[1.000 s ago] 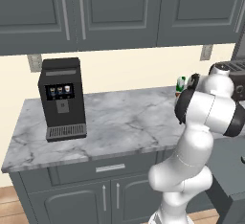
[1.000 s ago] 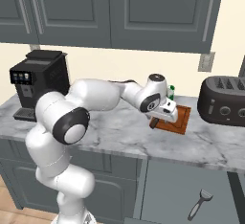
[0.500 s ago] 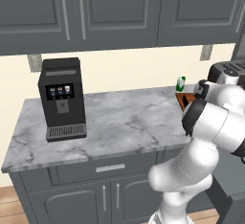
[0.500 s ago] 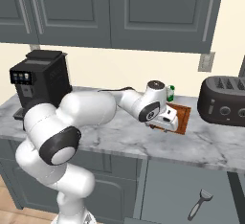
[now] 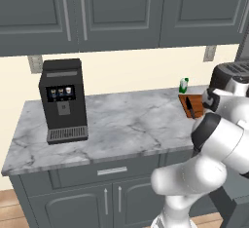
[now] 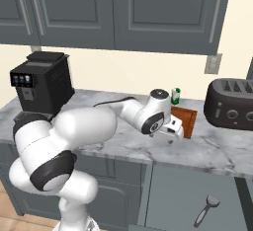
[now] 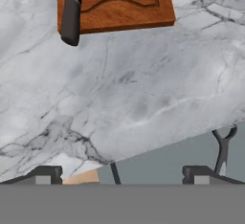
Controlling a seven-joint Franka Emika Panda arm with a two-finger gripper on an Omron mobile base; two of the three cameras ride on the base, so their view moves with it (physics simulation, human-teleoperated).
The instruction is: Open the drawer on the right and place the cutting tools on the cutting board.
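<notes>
The knife [image 7: 71, 19] is laid on the board [image 7: 124, 3], its handle past the near edge. The peeler [image 6: 206, 210] is seen in the open drawer [image 6: 197, 195]. The gripper [image 7: 122, 173] is held wide apart, empty, above the table [image 7: 143, 89].

Cutting board [image 7: 119, 0] is rendered reddish-brown with wood grain. Knife [image 7: 71, 17] is seen as black to dark grey, peeler [image 6: 206, 210] as grey. Drawer [image 6: 197, 200] interior is shown plain slate-grey. Countertop [image 5: 126, 124] is patterned white-grey marble with darker veins. Coffee machine [image 5: 63, 100] and toaster [image 6: 231, 104] are coloured black. Bottle [image 6: 175, 96] is seen green and white. Cabinets [image 5: 121, 12] are finished dark grey with silver handles; wall [image 5: 131, 73] is painted cream.
</notes>
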